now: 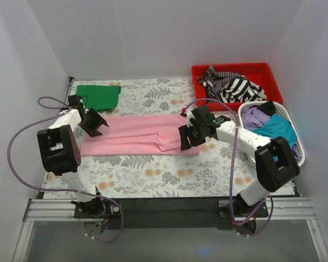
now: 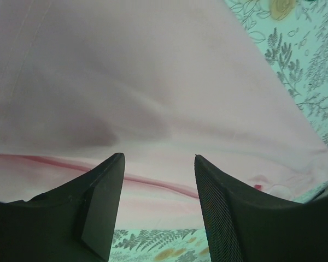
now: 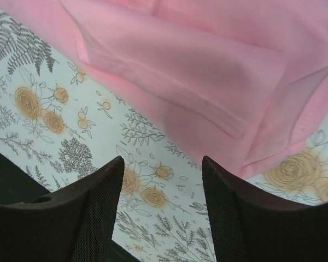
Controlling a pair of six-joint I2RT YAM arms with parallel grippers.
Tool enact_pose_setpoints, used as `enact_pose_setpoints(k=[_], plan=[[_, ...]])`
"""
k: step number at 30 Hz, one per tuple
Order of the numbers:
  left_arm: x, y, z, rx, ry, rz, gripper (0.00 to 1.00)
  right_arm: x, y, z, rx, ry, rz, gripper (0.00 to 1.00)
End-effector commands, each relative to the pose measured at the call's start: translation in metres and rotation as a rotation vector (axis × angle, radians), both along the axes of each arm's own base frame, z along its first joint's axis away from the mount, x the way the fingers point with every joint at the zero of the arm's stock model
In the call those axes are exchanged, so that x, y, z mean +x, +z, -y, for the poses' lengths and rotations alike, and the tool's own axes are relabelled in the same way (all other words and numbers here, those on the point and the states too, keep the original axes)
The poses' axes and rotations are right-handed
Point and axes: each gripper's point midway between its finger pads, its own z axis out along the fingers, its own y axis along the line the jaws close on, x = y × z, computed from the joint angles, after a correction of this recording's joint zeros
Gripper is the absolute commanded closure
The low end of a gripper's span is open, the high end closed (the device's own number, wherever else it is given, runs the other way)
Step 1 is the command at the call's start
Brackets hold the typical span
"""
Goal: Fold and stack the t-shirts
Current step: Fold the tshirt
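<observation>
The pink t-shirt [image 1: 136,141] lies across the middle of the flowered table [image 1: 153,174], folded lengthwise into a long smooth band with a small pucker near its right end. An arm waits at each end, I'd guess to fold it across. The left gripper [image 1: 93,123] hangs over the left hem and the right gripper [image 1: 187,136] over the right edge, both with jaws apart and empty. Farther back, a green t-shirt [image 1: 99,96] lies folded flat, likely the stack's base.
</observation>
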Motion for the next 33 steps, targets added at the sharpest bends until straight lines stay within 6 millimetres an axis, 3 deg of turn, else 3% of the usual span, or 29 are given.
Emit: enact_pose_setpoints(k=[1,8,18,33], plan=[[0.015,0.01,0.004,-0.032,-0.004,0.092,0.48,-0.009,-0.002,-0.025,0.073,0.046,-0.013,0.35],[0.009,-0.001,0.004,-0.023,-0.012,0.092,0.48,0.001,-0.012,-0.036,0.064,0.021,-0.001,0.35],[0.014,0.007,-0.008,0.057,-0.015,0.137,0.49,0.013,-0.027,-0.067,0.004,0.069,0.038,0.37],[0.01,0.007,-0.008,0.07,-0.03,0.141,0.49,0.044,-0.046,-0.053,-0.293,-0.021,0.198,0.41]])
